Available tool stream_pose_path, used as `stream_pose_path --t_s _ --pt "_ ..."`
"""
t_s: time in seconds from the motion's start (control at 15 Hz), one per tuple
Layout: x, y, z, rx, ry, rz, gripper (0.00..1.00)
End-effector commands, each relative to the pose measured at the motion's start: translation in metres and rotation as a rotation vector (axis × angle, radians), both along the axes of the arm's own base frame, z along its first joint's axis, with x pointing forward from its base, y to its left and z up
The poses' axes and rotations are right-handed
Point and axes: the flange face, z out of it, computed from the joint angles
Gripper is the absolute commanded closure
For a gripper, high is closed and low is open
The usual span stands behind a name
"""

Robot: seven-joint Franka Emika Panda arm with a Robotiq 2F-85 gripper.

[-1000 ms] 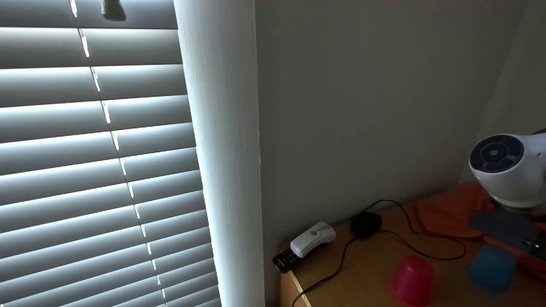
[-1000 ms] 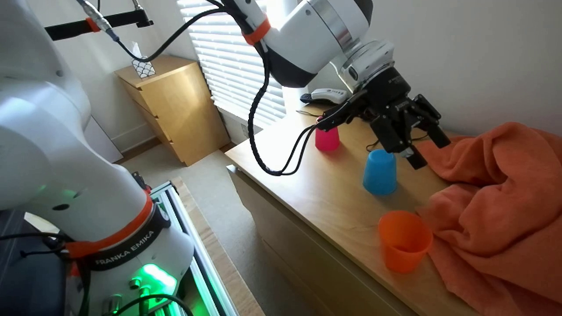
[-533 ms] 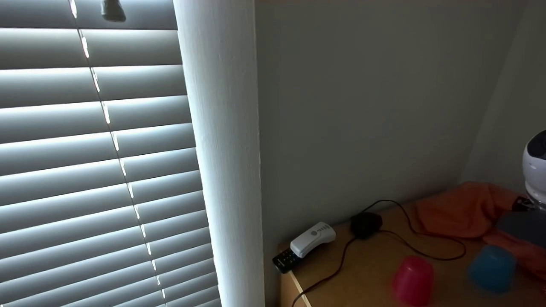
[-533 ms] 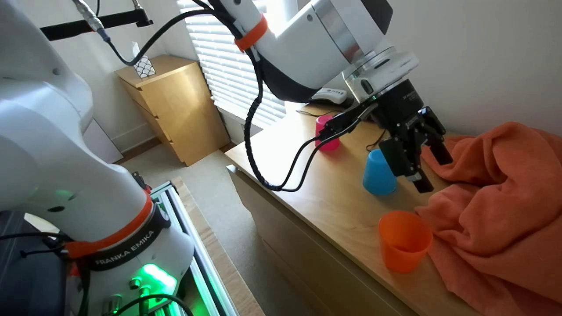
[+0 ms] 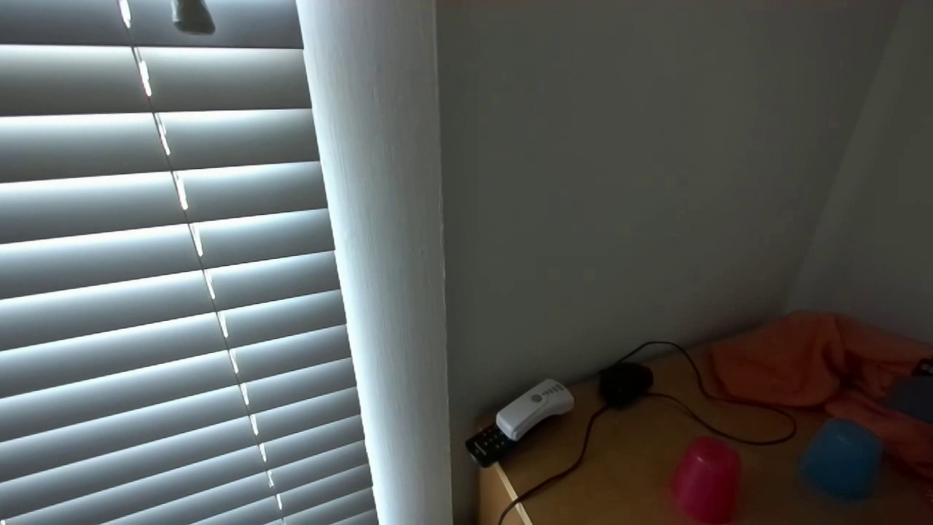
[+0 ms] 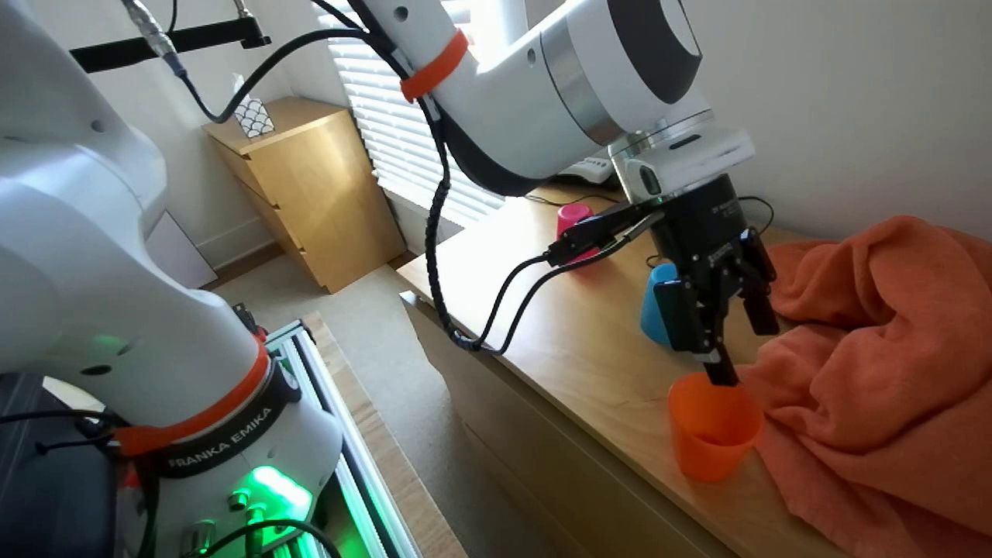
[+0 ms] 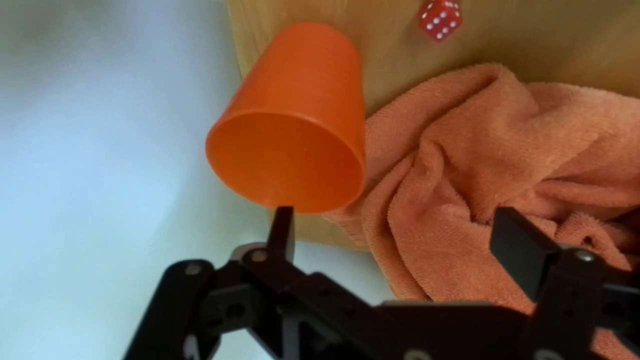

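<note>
My gripper point(image 6: 744, 350) stands open with nothing between its fingers, tilted downward over the wooden dresser top. Closest to it is an orange cup point(image 6: 709, 457), upright with its mouth up; one fingertip overlaps its far rim in that exterior view, and contact cannot be told. In the wrist view the orange cup point(image 7: 320, 75) lies up and left of the gap, while an orange towel point(image 7: 475, 140) fills the space behind the jaws. A red die point(image 7: 440, 20) with white dots rests on the wood beyond. Behind the gripper, a blue cup point(image 6: 656, 310) is partly hidden.
A pink cup point(image 5: 705, 481) sits farther back, upside down. White remote point(image 5: 536, 408), black remote point(image 5: 490, 445) and a black corded object point(image 5: 625, 384) lie along the wall. The heaped towel point(image 6: 891, 333) covers the dresser's right part. Arm cables point(image 6: 465, 341) hang low over the dresser.
The gripper has come down and away from the blue cup toward the orange cup, turning more steeply downward. The arm has almost left an exterior view at its right edge. Cups and towel stayed put.
</note>
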Motion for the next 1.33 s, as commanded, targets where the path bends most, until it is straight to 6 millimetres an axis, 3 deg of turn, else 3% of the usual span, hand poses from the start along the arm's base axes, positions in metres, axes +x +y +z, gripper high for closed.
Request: stream_pose_path --t_s 0.0,0.4,0.93,1.27 --pt "-0.012 -0.002 0.005 0.034 0.000 0.001 0.00" --pt "-0.008 -0.012 -0.014 0.052 -0.006 0.006 0.00" --pt "0.017 -0.010 -0.018 0.034 -0.085 0.055 0.00" --pt "0.030 -0.015 -0.031 0.045 -0.081 0.056 0.00"
